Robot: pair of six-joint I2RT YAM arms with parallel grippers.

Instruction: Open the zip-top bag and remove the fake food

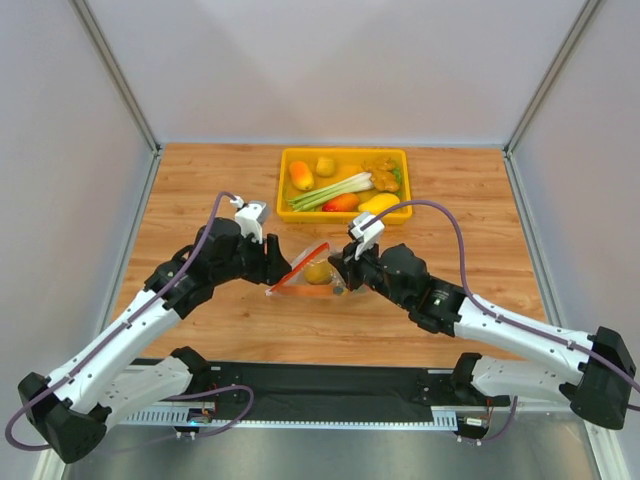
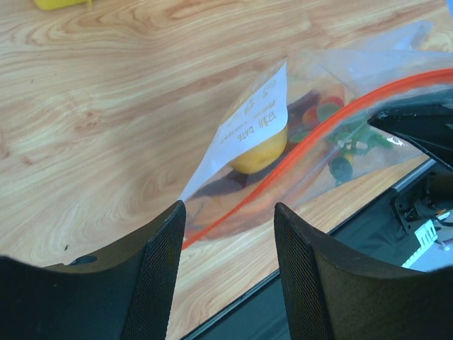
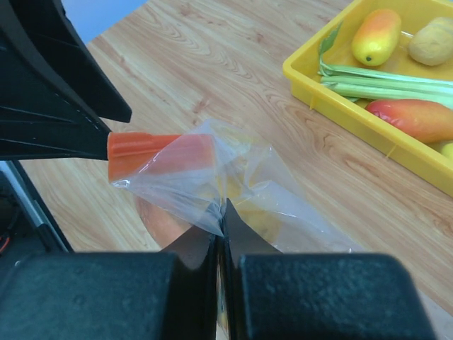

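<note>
The zip-top bag (image 1: 308, 272) lies raised off the wood between my two grippers, its red-orange zip strip (image 2: 304, 145) running diagonally. A yellow fruit (image 2: 260, 152) and small green bits (image 2: 348, 142) and red bits (image 2: 320, 95) show inside it, behind a white label. My left gripper (image 2: 230, 216) is open, and the low end of the strip lies just beyond its left fingertip. My right gripper (image 3: 221, 212) is shut on a fold of the clear bag film (image 3: 212, 188). The slider tab and the meat slice are not in view.
A yellow tray (image 1: 345, 153) stands at the back centre with a leek (image 1: 332, 190), an orange-yellow fruit (image 1: 300, 175) and other toy foods; it also shows in the right wrist view (image 3: 354, 106). The black base rail (image 1: 330, 385) runs along the near edge.
</note>
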